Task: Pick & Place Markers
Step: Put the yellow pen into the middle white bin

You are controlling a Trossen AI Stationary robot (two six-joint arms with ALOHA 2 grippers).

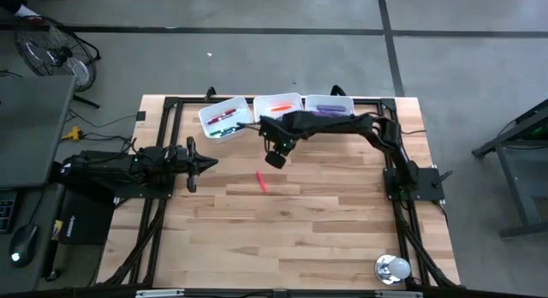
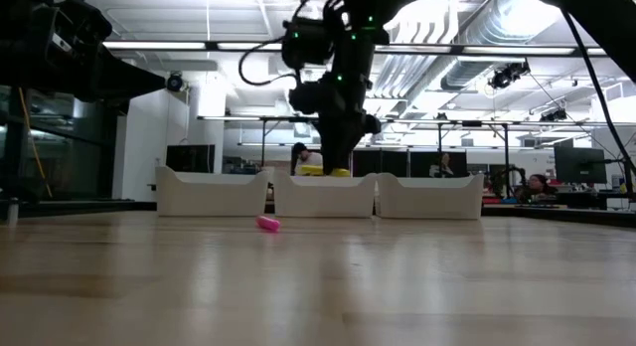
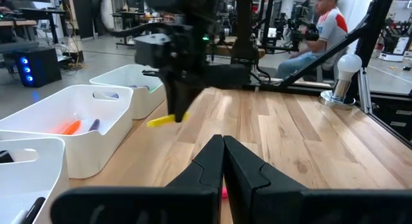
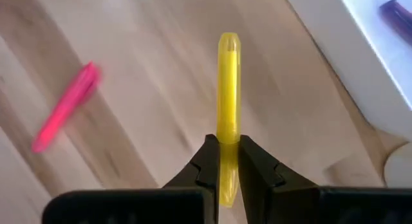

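Note:
My right gripper hangs above the table's middle, just in front of the white trays, shut on a yellow marker. That marker also shows in the left wrist view and in the low view. A pink marker lies flat on the wood nearer the front, also seen as a pink marker in the right wrist view. My left gripper rests shut at the table's left side and holds nothing. My right gripper pinches the yellow marker's barrel between its two fingertips, nearer one end than the other. The fingers come steeply from above and lie across the marker. The marker is about level and lifted clear of the table, its longer part sticking out free.
Three white trays stand side by side at the far edge. The left tray holds red, green and dark markers, the middle tray orange ones, and the right tray purple ones. A white bulb stands at the near right corner. People sit beyond the table.

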